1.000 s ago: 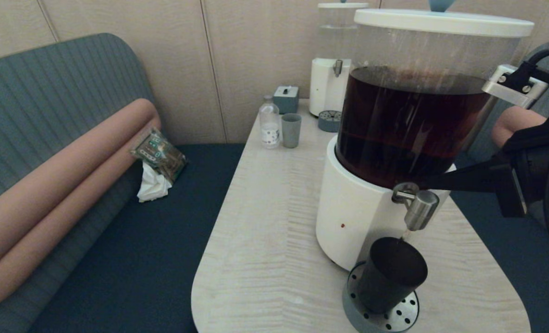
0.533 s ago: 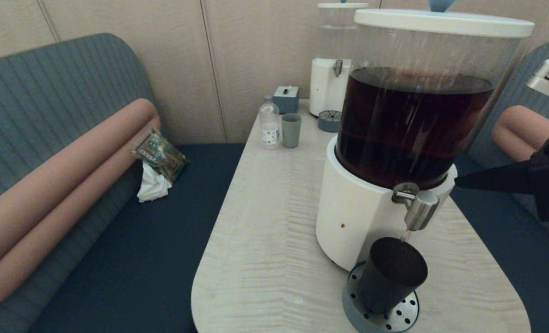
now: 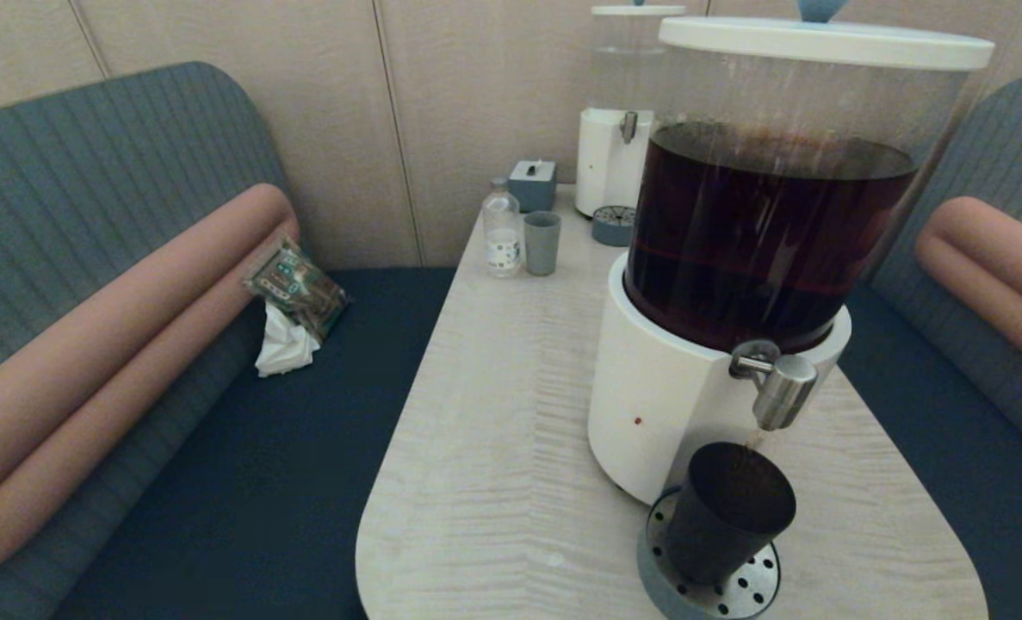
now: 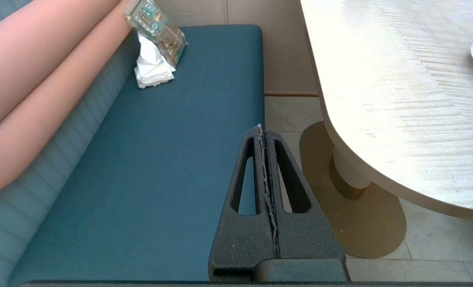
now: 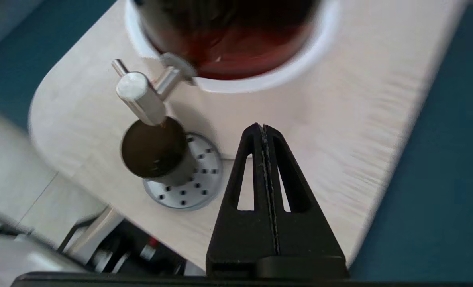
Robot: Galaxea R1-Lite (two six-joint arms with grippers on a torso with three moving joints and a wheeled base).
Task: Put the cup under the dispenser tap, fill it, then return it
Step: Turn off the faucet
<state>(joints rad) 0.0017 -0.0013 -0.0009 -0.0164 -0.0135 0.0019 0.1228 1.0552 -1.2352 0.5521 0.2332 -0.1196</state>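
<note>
Head view: the cup [image 3: 728,510] stands upright on the perforated drip tray [image 3: 756,585], directly below the tap [image 3: 782,389], at the near corner of the tabletop [image 3: 493,448]. A thin stream seems to run from the tap into it, so filling looks under way. Neither claw shows near the cup.

Left wrist view: the left claw [image 4: 264,133], pressed together and empty, hangs over the bench [image 4: 160,167], well off from the cup's side of the tabletop.

Right wrist view: the right claw [image 5: 262,129], pressed together and empty, is moving away from the cup, off past the right side of the tabletop. The cup's axis is vertical; the right arm is nearer by far, and I judge it suits the return.
</note>
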